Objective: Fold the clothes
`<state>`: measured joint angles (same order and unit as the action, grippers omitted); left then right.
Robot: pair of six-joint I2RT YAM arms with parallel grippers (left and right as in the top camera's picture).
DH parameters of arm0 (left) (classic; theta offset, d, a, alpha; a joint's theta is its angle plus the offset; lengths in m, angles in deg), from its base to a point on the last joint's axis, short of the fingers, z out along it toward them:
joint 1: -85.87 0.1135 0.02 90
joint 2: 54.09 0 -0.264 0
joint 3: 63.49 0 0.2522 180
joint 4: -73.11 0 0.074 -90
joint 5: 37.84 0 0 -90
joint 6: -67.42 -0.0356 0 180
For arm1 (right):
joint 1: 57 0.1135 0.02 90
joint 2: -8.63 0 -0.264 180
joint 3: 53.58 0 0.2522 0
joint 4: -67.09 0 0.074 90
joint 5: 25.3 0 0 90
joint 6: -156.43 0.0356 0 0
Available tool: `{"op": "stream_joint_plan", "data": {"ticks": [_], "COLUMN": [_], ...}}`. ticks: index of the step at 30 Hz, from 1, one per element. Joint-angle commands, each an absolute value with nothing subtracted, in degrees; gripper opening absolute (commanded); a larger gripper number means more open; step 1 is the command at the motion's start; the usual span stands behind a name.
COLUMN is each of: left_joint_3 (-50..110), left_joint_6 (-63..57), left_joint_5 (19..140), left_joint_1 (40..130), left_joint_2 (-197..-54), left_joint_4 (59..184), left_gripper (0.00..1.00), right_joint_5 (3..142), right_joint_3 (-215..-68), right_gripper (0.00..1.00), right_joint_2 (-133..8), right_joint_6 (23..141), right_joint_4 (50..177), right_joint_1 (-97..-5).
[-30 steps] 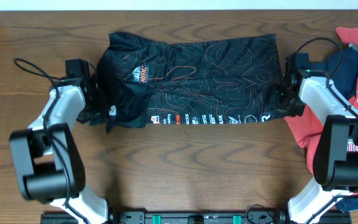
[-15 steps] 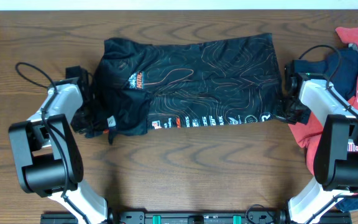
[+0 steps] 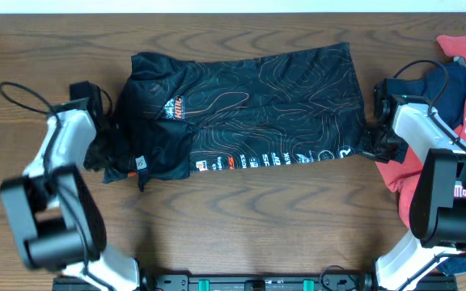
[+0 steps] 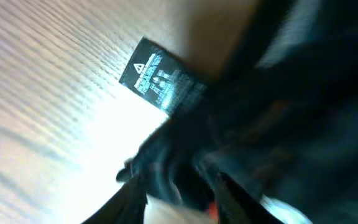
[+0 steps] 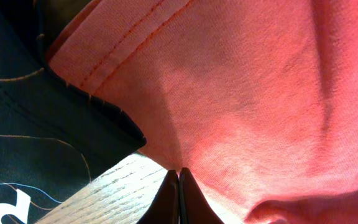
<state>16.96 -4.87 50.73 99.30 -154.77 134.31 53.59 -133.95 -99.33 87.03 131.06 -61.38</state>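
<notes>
The black jersey [image 3: 257, 105] with orange contour lines lies spread across the table's middle, white lettering along its near edge. My left gripper [image 3: 105, 158] is at its left sleeve. In the blurred left wrist view the fingers [image 4: 179, 196] have bunched black fabric between them, beside a black care label [image 4: 160, 78]. My right gripper [image 3: 370, 148] sits at the jersey's right near corner. Its fingers [image 5: 179, 177] are pressed together, with the tips at the edge of the red T-shirt [image 5: 247, 93], beside the jersey corner [image 5: 36, 124].
A pile of red [image 3: 395, 174] and navy [image 3: 447, 85] T-shirts lies at the right edge, under and behind my right arm. A cable [image 3: 23, 89] loops off my left arm. Bare wood table [image 3: 249, 218] runs along the front.
My left arm has swung left and pulled the jersey's left side outward with it. The jersey's right edge has slid a little left. My right gripper has barely moved.
</notes>
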Motion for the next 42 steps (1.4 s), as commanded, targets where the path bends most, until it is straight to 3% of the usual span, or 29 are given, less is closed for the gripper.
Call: {"op": "stream_joint_plan", "data": {"ticks": [1,8,20,22,25,26,32,42], "left_joint_3": [18.8,17.7,14.4,14.4,14.6,15.2,20.6,22.3], "left_joint_6": [-4.9,-4.9,-4.7,-4.7,-6.3,-7.6,-8.8,-8.5], "left_joint_5": [57.9,59.4,65.1,65.3,67.3,69.2,77.3,74.8], "left_joint_1": [98.4,95.4,95.3,95.3,95.3,95.5,98.1,101.0], "left_joint_2": [-149.4,-150.8,-159.8,-160.5,-160.2,-159.9,-157.0,-156.5], "left_joint_4": [135.7,136.5,135.9,135.8,135.6,135.6,135.6,128.9], "left_gripper": [0.45,0.53,0.52,0.44,0.09,0.06,0.06,0.09], "right_joint_5": [53.6,53.6,53.6,53.6,53.6,53.6,53.6,53.6], "right_joint_3": [-133.8,-133.8,-133.8,-133.8,-133.8,-133.8,-133.8,-133.8], "right_gripper": [0.01,0.01,0.01,0.01,0.01,0.01,0.01,0.01], "right_joint_2": [-99.5,-99.5,-99.5,-99.5,-99.5,-99.5,-99.5,-99.5], "right_joint_6": [88.1,88.1,88.1,88.1,88.1,88.1,88.1,88.1], "right_joint_4": [131.0,131.1,131.2,131.2,131.2,131.2,131.2,131.2], "right_joint_1": [-61.5,-61.5,-61.5,-61.5,-61.5,-61.5,-61.5,-61.5]}}
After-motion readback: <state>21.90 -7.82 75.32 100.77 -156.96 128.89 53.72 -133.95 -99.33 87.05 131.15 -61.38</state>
